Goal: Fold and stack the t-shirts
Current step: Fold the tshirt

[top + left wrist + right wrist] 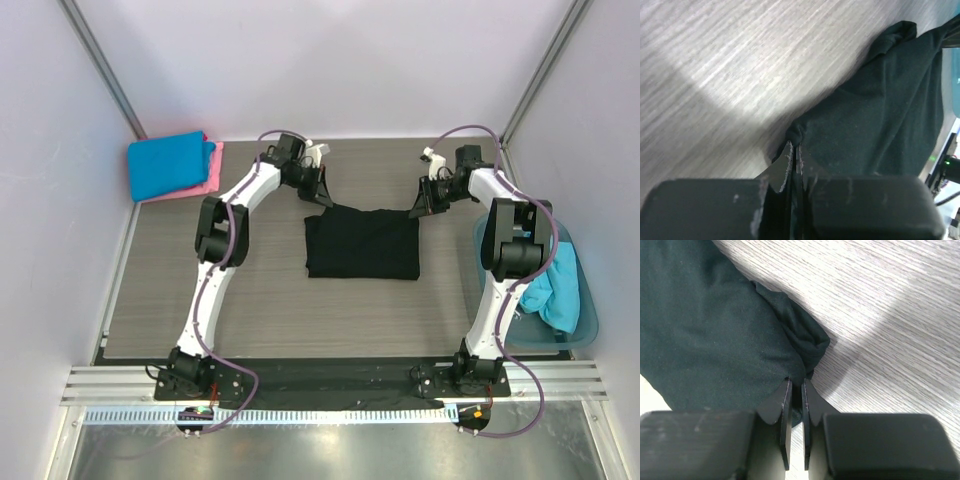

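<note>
A black t-shirt (pixel 362 245) lies folded in the middle of the table. My left gripper (pixel 322 197) is shut on its far left corner; the left wrist view shows the cloth (pixel 880 120) pinched between the jaws of my left gripper (pixel 795 150). My right gripper (pixel 418 208) is shut on the far right corner; the right wrist view shows the cloth (pixel 715 335) bunched at the tips of my right gripper (pixel 796 382). A bright blue t-shirt (pixel 170 164) lies folded on a pink one (pixel 212 180) at the far left. A turquoise t-shirt (pixel 560 290) lies in the tub.
A translucent teal plastic tub (pixel 590 310) stands at the right edge of the table beside the right arm. Light walls close in the table on the left, back and right. A metal rail runs along the near edge.
</note>
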Available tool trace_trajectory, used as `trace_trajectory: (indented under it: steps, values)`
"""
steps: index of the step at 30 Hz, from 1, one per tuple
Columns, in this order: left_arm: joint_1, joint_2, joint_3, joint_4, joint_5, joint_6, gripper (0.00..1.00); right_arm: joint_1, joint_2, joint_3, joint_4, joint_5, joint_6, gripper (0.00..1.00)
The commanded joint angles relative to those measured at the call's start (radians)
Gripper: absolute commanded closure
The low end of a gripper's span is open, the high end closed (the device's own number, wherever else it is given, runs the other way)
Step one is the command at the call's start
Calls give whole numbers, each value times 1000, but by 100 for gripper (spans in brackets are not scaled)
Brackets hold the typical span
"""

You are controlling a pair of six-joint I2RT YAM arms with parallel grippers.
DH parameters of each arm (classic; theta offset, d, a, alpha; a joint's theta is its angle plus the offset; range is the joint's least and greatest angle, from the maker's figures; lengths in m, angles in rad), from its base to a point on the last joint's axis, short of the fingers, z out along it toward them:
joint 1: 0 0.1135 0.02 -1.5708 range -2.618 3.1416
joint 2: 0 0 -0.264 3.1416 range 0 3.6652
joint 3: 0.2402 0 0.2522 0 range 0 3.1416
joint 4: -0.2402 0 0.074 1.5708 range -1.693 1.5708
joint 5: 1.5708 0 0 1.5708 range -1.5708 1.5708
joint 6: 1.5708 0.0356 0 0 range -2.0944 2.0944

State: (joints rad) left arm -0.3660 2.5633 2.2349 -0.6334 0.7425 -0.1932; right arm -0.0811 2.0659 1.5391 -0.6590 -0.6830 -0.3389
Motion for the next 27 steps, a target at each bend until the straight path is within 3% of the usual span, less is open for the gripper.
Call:
trace_trajectory:
  steps: [1, 15, 22, 27]
  values:
    - [1, -153, -38, 34, 57, -23, 100, -2, -64, 33, 30, -9, -5, 96]
    - [7, -515, -386, 14, 106, -66, 100, 23, -245, -14, -44, -46, -46, 99]
    - [-17, -704, -627, -20, 41, -29, 100, 37, -343, -86, -60, -82, -100, 99]
    - [-17, -810, -713, -45, -9, 4, 100, 50, -426, -149, -64, -85, -106, 99]
